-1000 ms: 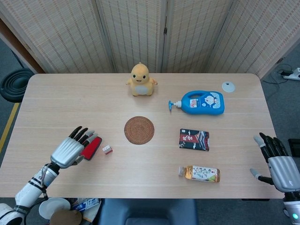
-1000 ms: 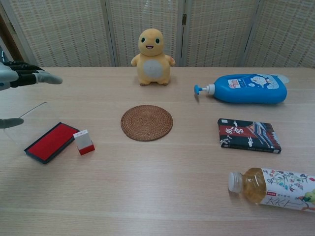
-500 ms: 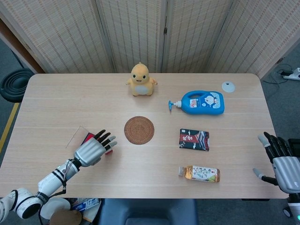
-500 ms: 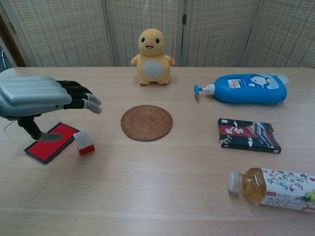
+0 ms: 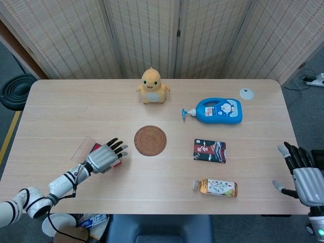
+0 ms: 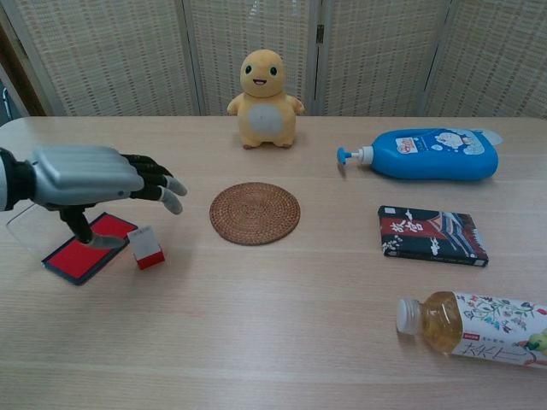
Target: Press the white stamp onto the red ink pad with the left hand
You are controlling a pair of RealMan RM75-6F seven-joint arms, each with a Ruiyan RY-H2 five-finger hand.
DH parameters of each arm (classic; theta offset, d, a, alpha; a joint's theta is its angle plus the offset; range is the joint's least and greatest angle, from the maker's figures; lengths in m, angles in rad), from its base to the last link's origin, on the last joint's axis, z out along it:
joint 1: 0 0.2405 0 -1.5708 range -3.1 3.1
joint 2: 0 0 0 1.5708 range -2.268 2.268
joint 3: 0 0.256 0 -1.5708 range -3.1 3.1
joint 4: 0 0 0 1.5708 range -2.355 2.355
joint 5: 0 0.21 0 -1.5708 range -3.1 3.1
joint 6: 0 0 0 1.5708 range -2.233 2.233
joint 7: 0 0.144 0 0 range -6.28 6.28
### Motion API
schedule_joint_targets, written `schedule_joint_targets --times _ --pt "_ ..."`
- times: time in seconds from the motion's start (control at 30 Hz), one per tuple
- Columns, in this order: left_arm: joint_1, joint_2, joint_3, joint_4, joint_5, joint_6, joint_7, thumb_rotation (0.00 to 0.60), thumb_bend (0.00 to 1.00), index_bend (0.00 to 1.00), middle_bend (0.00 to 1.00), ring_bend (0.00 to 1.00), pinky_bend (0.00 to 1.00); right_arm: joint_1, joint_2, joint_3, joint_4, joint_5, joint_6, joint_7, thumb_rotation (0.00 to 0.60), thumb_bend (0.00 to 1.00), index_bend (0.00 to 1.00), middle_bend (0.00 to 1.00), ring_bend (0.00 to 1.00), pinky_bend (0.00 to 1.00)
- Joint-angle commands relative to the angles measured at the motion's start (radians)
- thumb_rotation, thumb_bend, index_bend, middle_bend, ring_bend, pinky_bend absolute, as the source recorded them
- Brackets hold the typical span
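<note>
The white stamp [image 6: 146, 247] with a red base stands upright on the table just right of the red ink pad [image 6: 81, 254]. In the head view the stamp is mostly hidden under my left hand [image 5: 105, 156]; a strip of the ink pad [image 5: 95, 148] shows beside it. My left hand [image 6: 101, 178] hovers open above the pad and stamp, fingers stretched toward the table's middle, thumb hanging down over the pad. It holds nothing. My right hand [image 5: 302, 172] hovers open at the table's right edge, far from both.
A clear lid [image 6: 34, 222] lies left of the pad. A woven coaster [image 6: 255, 213] sits mid-table, a yellow plush toy [image 6: 262, 86] behind it. A blue pump bottle [image 6: 423, 154], a dark packet [image 6: 432, 235] and a lying drink bottle [image 6: 472, 326] fill the right side.
My left hand swept from the left edge rightward over the ink pad and now hangs lower above the stamp. The stamp, the pad and the right hand stayed put.
</note>
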State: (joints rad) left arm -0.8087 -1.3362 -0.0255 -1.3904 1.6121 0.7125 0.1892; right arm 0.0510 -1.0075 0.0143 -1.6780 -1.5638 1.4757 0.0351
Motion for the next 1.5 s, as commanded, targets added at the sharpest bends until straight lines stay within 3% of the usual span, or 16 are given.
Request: schedule_joint_targets --times 0.03,1.5 --pt "-0.024 -0.028 0.025 0.050 0.034 0.000 -0.051 0.600 0.33 0.19 0.00 0.00 0.00 -0.001 0.001 0.001 -0.001 0.003 0.001 0.002 0.600 0.19 0.00 0.00 0.00 0.00" --pt "-0.117 -0.134 0.179 0.341 0.151 0.086 -0.350 0.600 0.33 0.30 0.00 0.00 0.00 0.001 -0.002 0.018 0.000 0.050 -0.015 -0.014 0.600 0.19 0.00 0.00 0.00 0.00"
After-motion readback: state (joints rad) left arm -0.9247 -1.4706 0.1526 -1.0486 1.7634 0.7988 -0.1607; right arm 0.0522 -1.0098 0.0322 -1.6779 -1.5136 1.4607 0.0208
